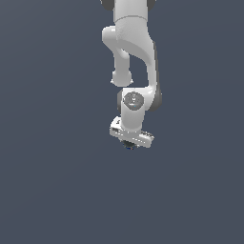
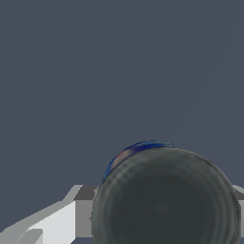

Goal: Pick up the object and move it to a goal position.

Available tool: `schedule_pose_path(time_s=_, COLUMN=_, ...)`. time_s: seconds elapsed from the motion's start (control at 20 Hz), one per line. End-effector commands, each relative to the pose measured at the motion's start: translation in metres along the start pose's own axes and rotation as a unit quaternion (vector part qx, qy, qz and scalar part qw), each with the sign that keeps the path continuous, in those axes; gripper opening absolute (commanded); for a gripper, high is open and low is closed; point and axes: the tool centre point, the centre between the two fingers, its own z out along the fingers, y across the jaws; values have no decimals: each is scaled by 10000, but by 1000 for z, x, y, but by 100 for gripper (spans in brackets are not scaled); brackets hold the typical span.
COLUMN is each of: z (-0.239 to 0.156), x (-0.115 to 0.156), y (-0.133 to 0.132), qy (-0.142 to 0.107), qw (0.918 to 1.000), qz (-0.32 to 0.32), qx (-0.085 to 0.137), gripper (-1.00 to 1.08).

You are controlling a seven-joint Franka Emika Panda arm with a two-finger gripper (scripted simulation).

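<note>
The object (image 2: pixel 164 202) is a short round can with a dark ringed top and a blue side band (image 2: pixel 138 148). It fills the lower right of the wrist view close to the camera and sits between my two fingers (image 2: pixel 83 212). A grey pad meets it on each side. In the exterior view only a dark blue sliver of the object (image 1: pixel 128 146) peeks out under the white gripper (image 1: pixel 130 142), which points downward. The gripper is shut on the can. Its fingertips are hidden behind the hand in the exterior view.
A plain dark grey-blue surface (image 1: pixel 52 181) spreads all around the arm. The white arm (image 1: pixel 133 52) comes down from the top of the exterior view. Nothing else shows in either view.
</note>
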Motion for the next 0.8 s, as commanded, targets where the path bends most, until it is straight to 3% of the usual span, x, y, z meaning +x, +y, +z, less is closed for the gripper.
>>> schedule_pose_path(time_s=0.0, z=-19, x=1, y=-7, qy=9, qw=10000, qz=-1, qx=4, gripper=-100)
schedule_pose_path(time_s=0.75, z=-171, x=8, y=-69, qy=11, qw=10000, qz=3, qx=-2, gripper=-100)
